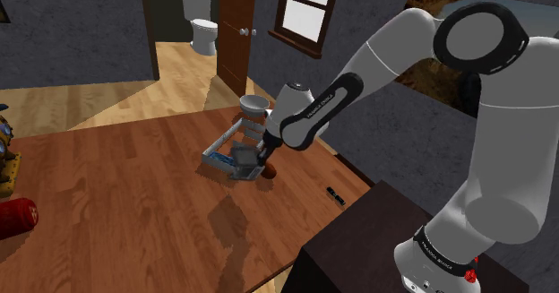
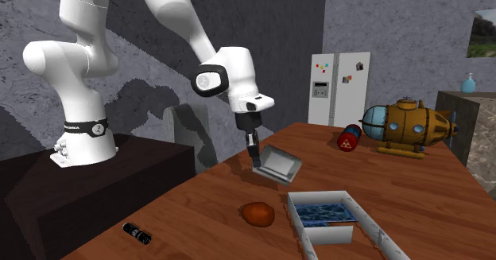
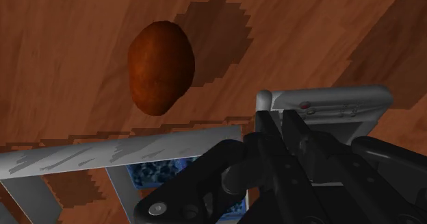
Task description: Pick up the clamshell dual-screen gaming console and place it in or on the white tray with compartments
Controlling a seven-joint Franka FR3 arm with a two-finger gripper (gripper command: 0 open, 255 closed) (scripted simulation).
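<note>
The grey clamshell console [image 2: 280, 166] hangs tilted above the wooden table, and my black gripper [image 2: 254, 158] is shut on its near edge. In the wrist view the fingers [image 3: 271, 129] clasp the console [image 3: 332, 107] by one corner. The white tray [image 2: 376, 231] with a blue-patterned floor lies on the table just past the console, toward the second exterior view's lower right. In the shoulder view the gripper [image 1: 261, 154] and console [image 1: 244, 164] hover over the near end of the tray [image 1: 218, 148].
A brown rounded lump [image 2: 258, 213] lies beside the tray. A small black cylinder [image 2: 137, 234] rests near the table edge by the dark stand [image 1: 376, 237]. A yellow submarine model [image 2: 407, 126] and red can [image 2: 349, 138] sit farther off. A pale bowl [image 1: 253, 106] stands behind the tray.
</note>
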